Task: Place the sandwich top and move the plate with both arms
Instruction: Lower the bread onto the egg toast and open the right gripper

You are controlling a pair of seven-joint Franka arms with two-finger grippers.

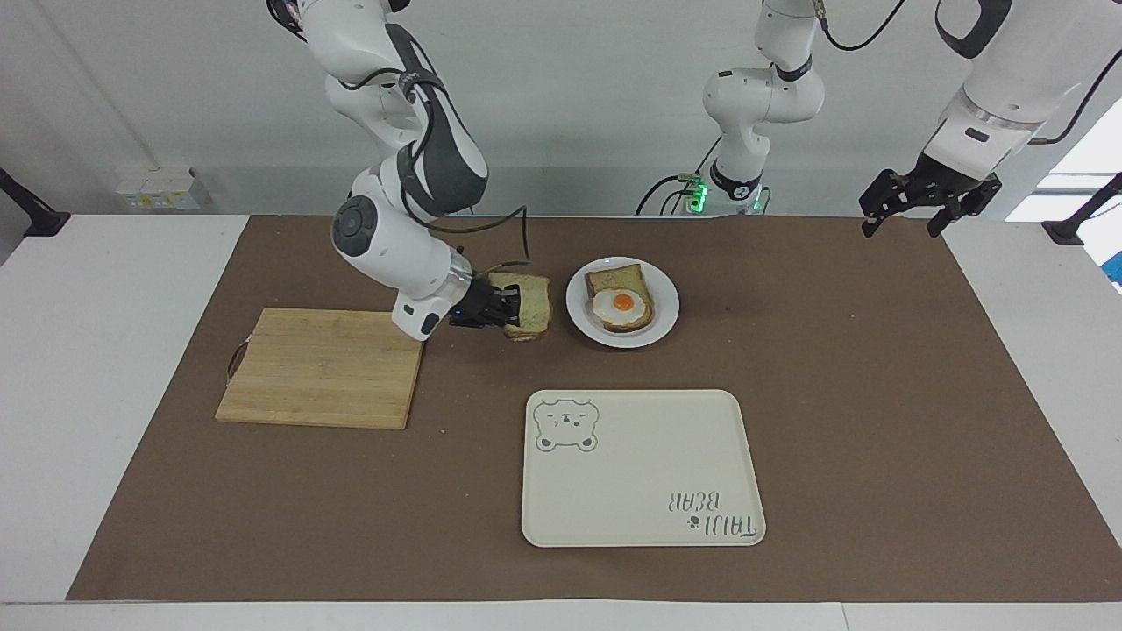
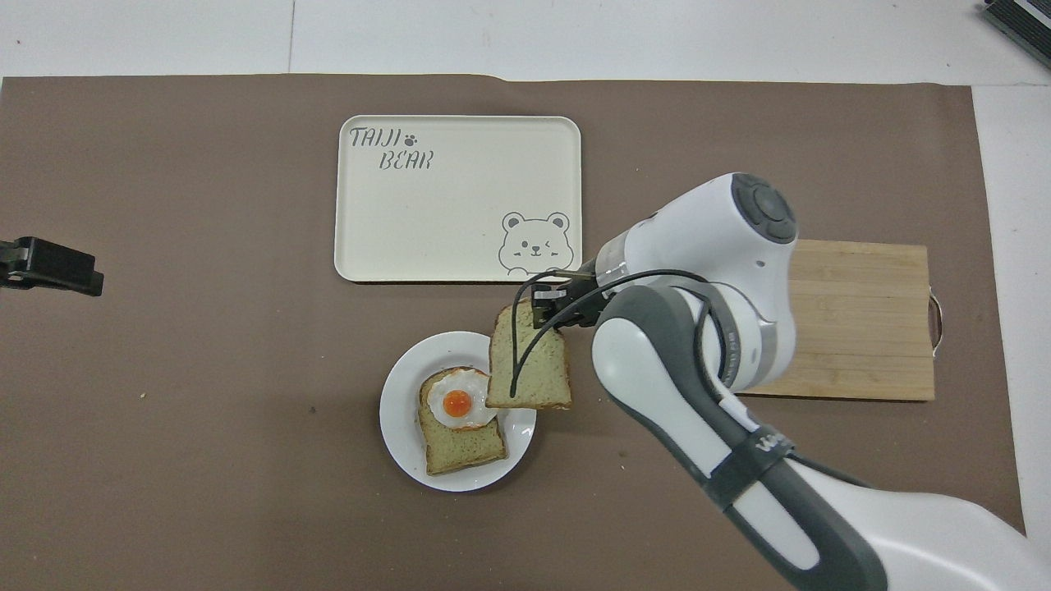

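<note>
Right gripper, jaws clamped on sandwich top, hung just short of plate, which lay straight ahead; left gripper waited, jaws spread, holding nothing.

Bright, even indoor light falls from above on both views, and everything is sharp with no motion blur. Shadows are soft and faint: a dim smudge on the brown mat under the held bread slice and beside the white plate. A window glares white at the facing view's edge; the cream tray shows no glare.
</note>
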